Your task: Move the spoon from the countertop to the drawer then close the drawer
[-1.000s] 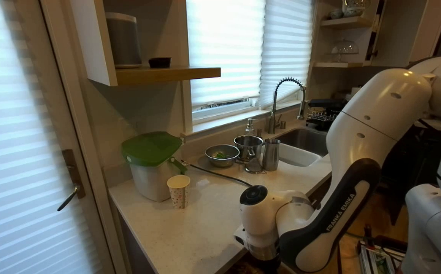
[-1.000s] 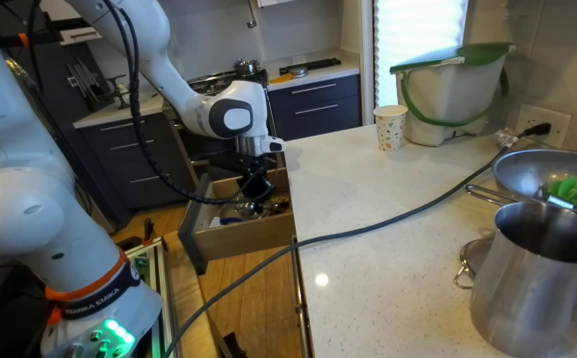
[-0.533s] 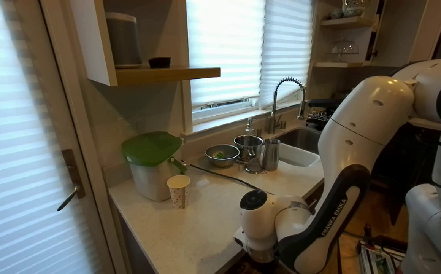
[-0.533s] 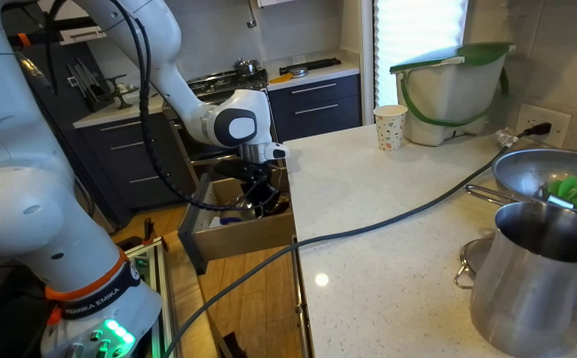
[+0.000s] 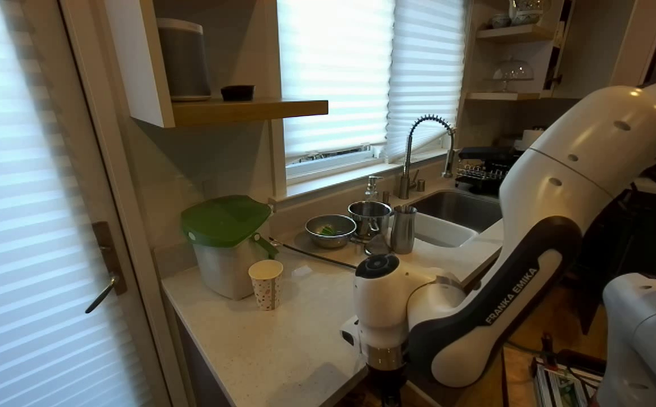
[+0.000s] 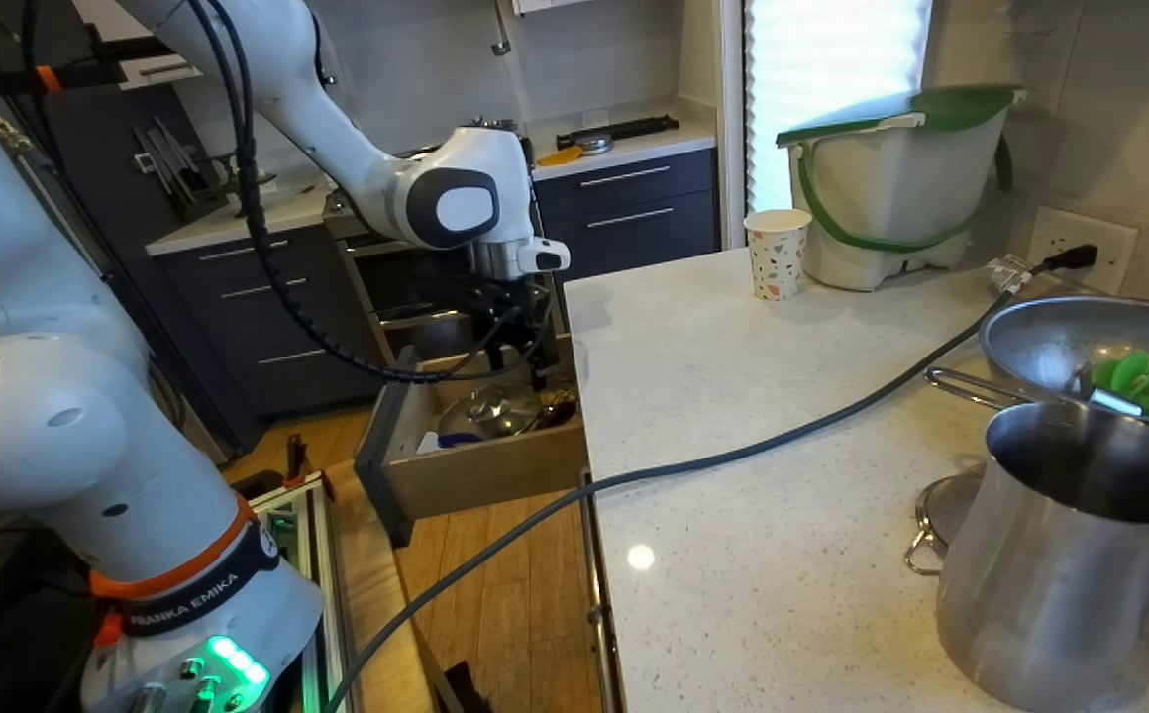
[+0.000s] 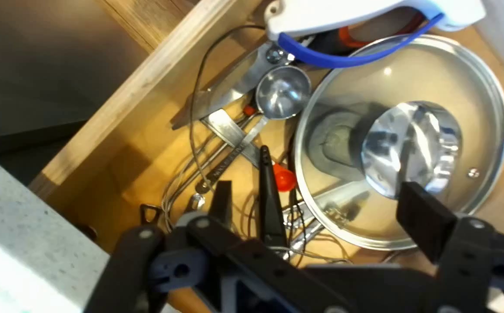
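Countertop (image 7: 28, 239) edge cuts across at near left, just beside the gripper (image 7: 319, 198), whose jaws stand wide apart over the pulled-out drawer (image 7: 134, 89). The drawer's wooden side slants from near left to far right, bare wood showing just inside it. The spoon (image 7: 283, 92) lies in the drawer, its bowl beyond the gap between the jaws, handle slanting back toward the left-hand jaw. Right of it, a glass lid (image 7: 408, 143) reaches under the right-hand jaw.
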Action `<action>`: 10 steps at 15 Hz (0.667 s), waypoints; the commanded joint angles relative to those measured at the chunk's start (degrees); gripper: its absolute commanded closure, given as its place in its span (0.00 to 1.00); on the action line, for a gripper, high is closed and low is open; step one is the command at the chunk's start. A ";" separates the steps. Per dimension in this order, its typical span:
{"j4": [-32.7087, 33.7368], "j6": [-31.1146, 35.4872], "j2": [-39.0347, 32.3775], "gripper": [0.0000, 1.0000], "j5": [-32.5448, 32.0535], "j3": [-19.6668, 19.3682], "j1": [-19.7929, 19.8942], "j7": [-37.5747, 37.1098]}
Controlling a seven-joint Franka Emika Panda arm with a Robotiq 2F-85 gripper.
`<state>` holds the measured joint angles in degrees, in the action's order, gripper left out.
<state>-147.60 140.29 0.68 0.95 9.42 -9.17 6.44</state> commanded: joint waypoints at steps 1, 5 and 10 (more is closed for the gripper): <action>0.25 -8.54 7.58 0.00 7.29 0.82 -1.66 3.53; 1.91 -17.28 12.44 0.00 11.43 1.40 -4.87 6.88; 3.22 -20.93 13.29 0.00 10.90 2.44 -7.43 8.53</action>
<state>-144.46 119.42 14.00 11.88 11.96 -16.59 15.04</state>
